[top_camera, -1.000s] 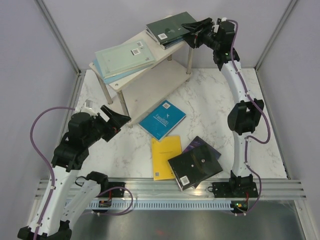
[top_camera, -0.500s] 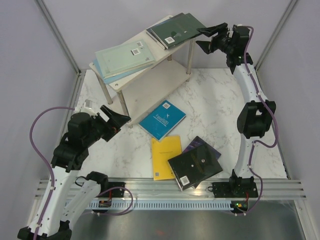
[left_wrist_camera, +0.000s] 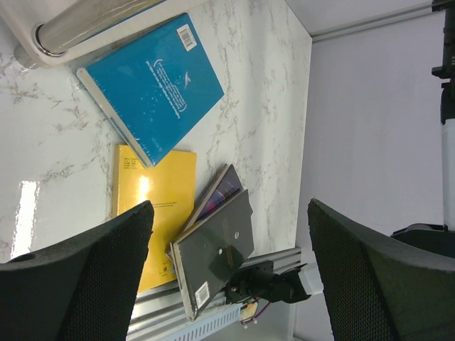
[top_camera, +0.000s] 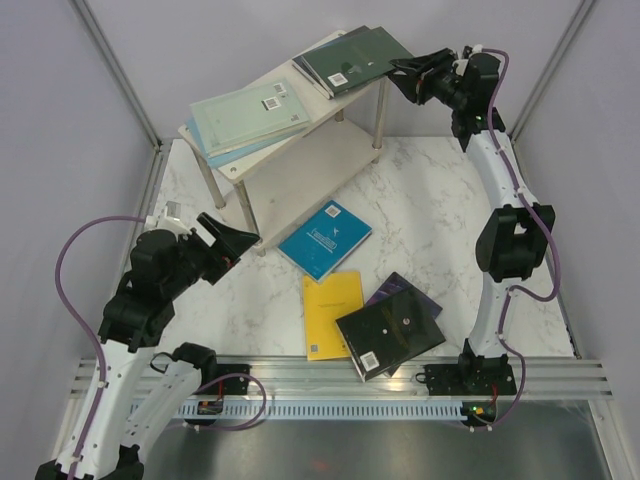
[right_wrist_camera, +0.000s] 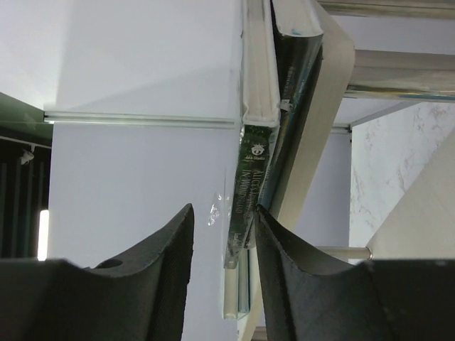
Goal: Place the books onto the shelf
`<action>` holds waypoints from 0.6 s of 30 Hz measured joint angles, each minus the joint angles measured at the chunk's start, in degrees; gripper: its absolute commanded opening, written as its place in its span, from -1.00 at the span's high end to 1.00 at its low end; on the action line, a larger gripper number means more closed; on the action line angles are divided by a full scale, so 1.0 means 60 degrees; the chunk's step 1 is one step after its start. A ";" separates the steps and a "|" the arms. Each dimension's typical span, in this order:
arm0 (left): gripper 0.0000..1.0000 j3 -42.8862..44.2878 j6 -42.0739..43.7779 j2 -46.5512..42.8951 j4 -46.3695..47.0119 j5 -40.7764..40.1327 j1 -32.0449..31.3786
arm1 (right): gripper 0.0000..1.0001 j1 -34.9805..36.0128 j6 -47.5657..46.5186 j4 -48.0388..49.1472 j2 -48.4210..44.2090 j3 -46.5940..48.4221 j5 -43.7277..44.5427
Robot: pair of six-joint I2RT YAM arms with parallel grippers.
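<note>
1. The right gripper [top_camera: 403,78] hovers with its jaws partly apart, gripping nothing. The dark green book [top_camera: 358,55] lies just past its fingertips, on the top board of the shelf [top_camera: 300,170].
2. The left gripper [top_camera: 232,240] is spread wide and empty. The teal book [top_camera: 325,238] lies ahead of it on the table [top_camera: 420,200], with the yellow book [top_camera: 332,312] and the black book [top_camera: 390,340] farther out.
</note>
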 measured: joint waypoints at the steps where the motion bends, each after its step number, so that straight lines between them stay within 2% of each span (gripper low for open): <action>1: -0.82 0.0000 0.0000 -0.0007 0.0000 0.0004 0.0000 | 0.17 0.0018 0.0033 0.0058 -0.0011 -0.0055 0.0000; 2: -0.82 0.0000 0.0000 -0.0015 0.0000 0.0000 0.0000 | 0.27 0.0040 0.0080 0.0113 -0.0011 -0.0117 0.0007; 6: -0.82 0.0000 0.0000 -0.0022 0.0000 0.0000 0.0000 | 0.36 0.0087 0.0226 0.0211 -0.0011 -0.0259 0.0098; 18: -0.82 0.0011 0.0004 0.0015 -0.0007 0.0000 0.0000 | 0.46 0.0528 0.0612 0.0554 0.0404 -0.0029 0.0382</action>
